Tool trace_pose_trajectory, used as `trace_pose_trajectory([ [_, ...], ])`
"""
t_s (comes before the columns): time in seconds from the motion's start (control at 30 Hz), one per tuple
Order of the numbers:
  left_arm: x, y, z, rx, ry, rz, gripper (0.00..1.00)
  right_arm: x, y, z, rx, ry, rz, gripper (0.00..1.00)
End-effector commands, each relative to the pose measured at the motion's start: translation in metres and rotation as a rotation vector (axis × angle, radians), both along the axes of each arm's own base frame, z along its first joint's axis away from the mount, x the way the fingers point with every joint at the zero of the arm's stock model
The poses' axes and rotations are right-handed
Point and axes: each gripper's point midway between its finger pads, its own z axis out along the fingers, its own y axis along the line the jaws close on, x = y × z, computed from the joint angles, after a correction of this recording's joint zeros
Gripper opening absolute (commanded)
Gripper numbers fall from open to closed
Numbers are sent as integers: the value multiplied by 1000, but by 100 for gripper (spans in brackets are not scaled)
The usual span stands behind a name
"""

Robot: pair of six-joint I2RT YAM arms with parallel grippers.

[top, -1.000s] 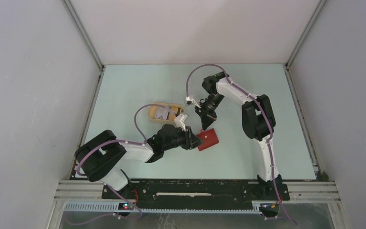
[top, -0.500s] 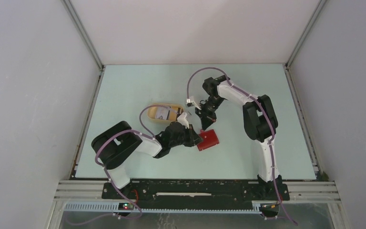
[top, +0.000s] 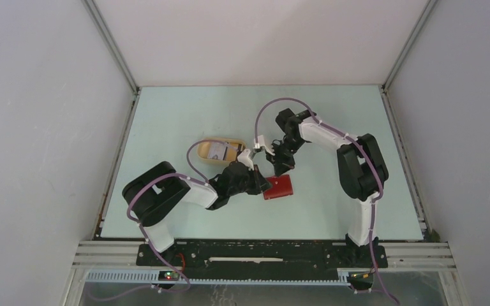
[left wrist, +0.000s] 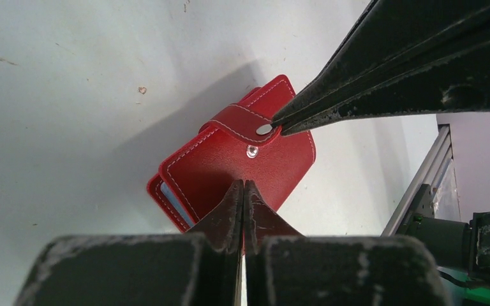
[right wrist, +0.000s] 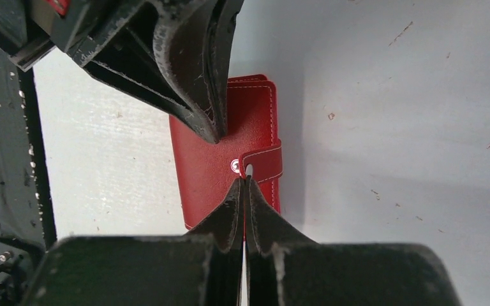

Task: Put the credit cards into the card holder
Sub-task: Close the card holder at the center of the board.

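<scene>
"Card holder [top: 281, 189] first; where does it lie, and what room is round it?"

"Flat on the table [top: 178, 115], near its middle and a little toward the near edge; it is well apart from all four edges and every corner; bare surface runs wide to the right edge and both far corners. My left pincer [left wrist: 243, 186] is pressed together, tips resting on the holder's front cover; my right pincer [right wrist: 245, 182] is pressed together too, its point touching the end of the strap [left wrist: 236, 120]; the two points stand near each other, not touching, with red cover between them."

"What can you not make out?"

"From overhead my left wrist covers the holder's left side; a pale blue sliver [left wrist: 174, 199] shows at its open side; card or pocket, I cannot tell. The credit cards [top: 219, 150] lie in the tan dish [top: 201, 155], off toward the left edge from the holder and a little farther back."

"Counts?"

"One holder, one strap, one dish, two pincers; the cards overlap, so their number I cannot tell."
</scene>
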Motion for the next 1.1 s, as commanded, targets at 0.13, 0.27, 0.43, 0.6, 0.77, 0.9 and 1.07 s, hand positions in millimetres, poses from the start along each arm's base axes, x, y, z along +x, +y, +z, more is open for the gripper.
trace_pose_trajectory([
  [0.13,3,15,-21,91,38,47,0,5,-5,10,-13,-174,49,0],
  [0.27,3,15,-21,90,39,44,0,0,-5,4,-34,-212,74,0],
  [0.43,2,15,-21,85,40,44,0,-4,-2,-1,-42,-221,83,0],
  [0.6,2,14,-20,78,42,41,0,-8,0,-4,-51,-231,98,0],
  [0.77,1,13,-21,61,47,42,0,-12,-3,-8,-57,-245,103,0],
  [0.9,0,13,-20,43,48,42,0,-14,-6,-10,-55,-260,101,0],
  [1.07,-3,14,-22,36,55,41,0,-15,-6,-10,-35,-286,99,0],
])
